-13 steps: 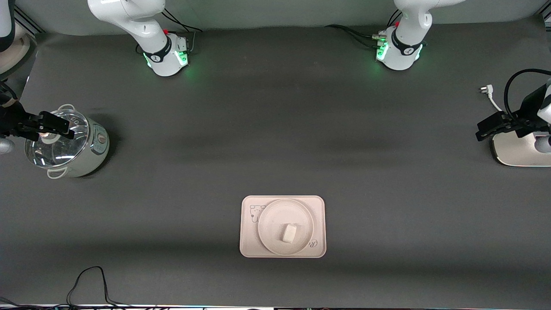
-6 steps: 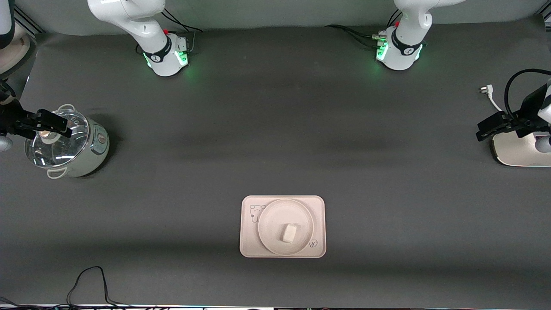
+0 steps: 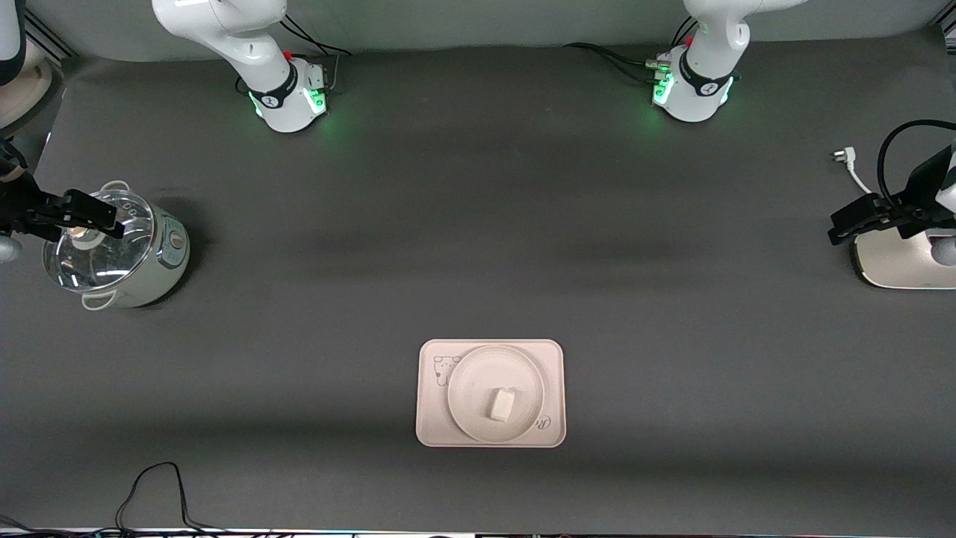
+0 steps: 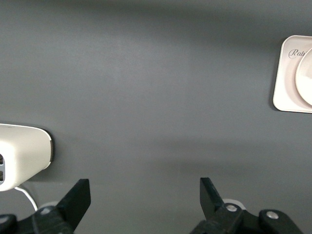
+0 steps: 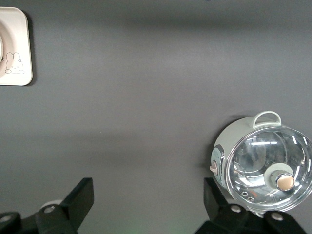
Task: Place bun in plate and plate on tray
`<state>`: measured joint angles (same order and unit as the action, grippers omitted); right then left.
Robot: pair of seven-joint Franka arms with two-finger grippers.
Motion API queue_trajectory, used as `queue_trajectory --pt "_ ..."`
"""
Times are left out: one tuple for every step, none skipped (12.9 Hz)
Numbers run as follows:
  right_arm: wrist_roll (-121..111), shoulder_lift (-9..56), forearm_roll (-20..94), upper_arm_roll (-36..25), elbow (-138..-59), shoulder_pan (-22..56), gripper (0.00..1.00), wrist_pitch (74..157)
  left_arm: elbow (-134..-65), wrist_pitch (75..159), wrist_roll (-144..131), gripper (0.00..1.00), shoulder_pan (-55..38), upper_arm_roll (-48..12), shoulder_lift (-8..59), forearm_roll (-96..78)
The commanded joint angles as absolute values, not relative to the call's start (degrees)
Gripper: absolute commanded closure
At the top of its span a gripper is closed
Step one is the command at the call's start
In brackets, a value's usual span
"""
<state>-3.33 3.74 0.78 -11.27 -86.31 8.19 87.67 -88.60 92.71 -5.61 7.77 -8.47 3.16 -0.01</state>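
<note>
The small off-white bun [image 3: 502,403] lies in the round cream-white plate [image 3: 472,373]. The plate sits on the cream-pink tray [image 3: 431,427], at the middle of the table near the front camera. My right gripper [image 3: 104,217] is open and empty, over the glass-lidded pot at the right arm's end. My left gripper [image 3: 840,226] is open and empty, beside the white toaster at the left arm's end. The left wrist view shows open jaws [image 4: 145,197] over bare mat, with the tray's edge [image 4: 285,73] and plate rim [image 4: 306,78] far off. The right wrist view shows open jaws [image 5: 148,197] and a tray corner [image 5: 14,48].
A pale green pot with a glass lid [image 3: 112,250] stands at the right arm's end; it also shows in the right wrist view [image 5: 263,165]. A white toaster [image 3: 896,261] and its plug [image 3: 842,155] lie at the left arm's end. A black cable [image 3: 149,486] loops near the front edge.
My right gripper has drawn back slightly toward the table's end over the pot. My left gripper has shifted very slightly. Bun, plate and tray have not moved.
</note>
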Motion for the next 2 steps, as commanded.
queue_trajectory --pt "-3.69 2.29 -0.7 -11.16 -87.63 8.53 0.0 87.54 -87.8 91.93 -4.22 0.0 7.38 -8.17 3.25 0.96" --pt "-3.69 2.29 -0.79 -11.16 -87.63 8.53 0.0 87.54 -87.8 91.85 -4.13 0.0 7.38 -8.17 3.25 1.05"
